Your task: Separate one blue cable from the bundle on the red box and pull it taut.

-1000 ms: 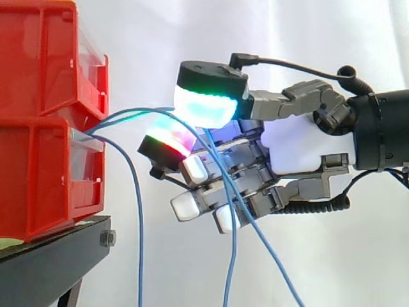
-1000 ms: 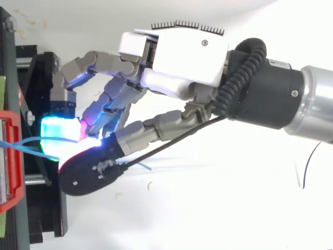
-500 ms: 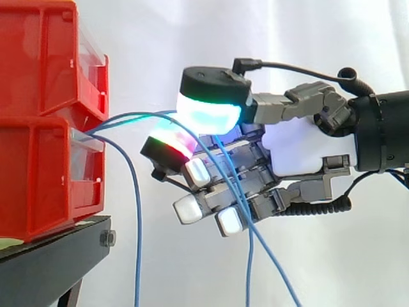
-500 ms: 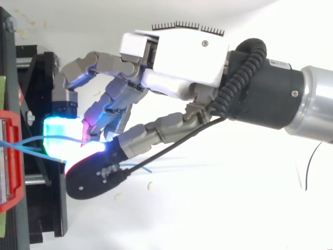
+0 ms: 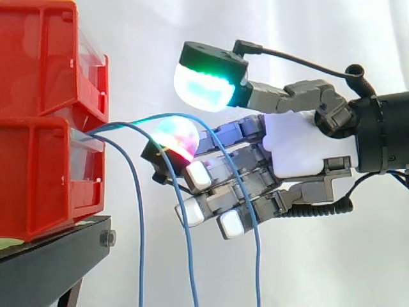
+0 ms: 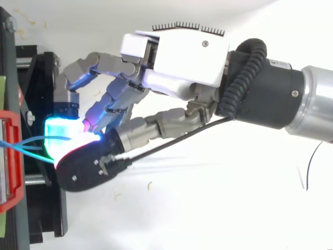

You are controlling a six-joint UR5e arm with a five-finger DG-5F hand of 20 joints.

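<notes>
Closest to me hang the blue cables (image 5: 121, 125), three strands arching out of the lower red bin (image 5: 38, 173) and dropping slack past the black stand (image 5: 51, 262). The strand nearest the bin (image 5: 141, 230) falls free. The middle strand (image 5: 185, 256) seems to drape over the magenta-lit fingertip (image 5: 176, 135). The outer strand (image 5: 258, 275) loops higher and then runs down across the front of the fingers.

Just behind them is the hand (image 5: 307, 144), partly open. Its thumb pad (image 5: 204, 86), glowing green and cyan, is lifted just above the arch of cable, and the fingers below are only loosely bent, so nothing is pinched. From above, the hand (image 6: 177, 52) reaches to just beside the bin's edge, where the cables (image 6: 28, 146) come out close together.

The risk I see is in the closing. Two strands pass between thumb and fingers, so a pinch here may well catch both, and no single cable would be separated. The draped strand could also slide off the rounded pad before the thumb lands. A hard pull on a tangled pair might drag the whole bundle out, or shift the bins.

Beyond it all hangs the white curtain (image 5: 160, 38).
</notes>
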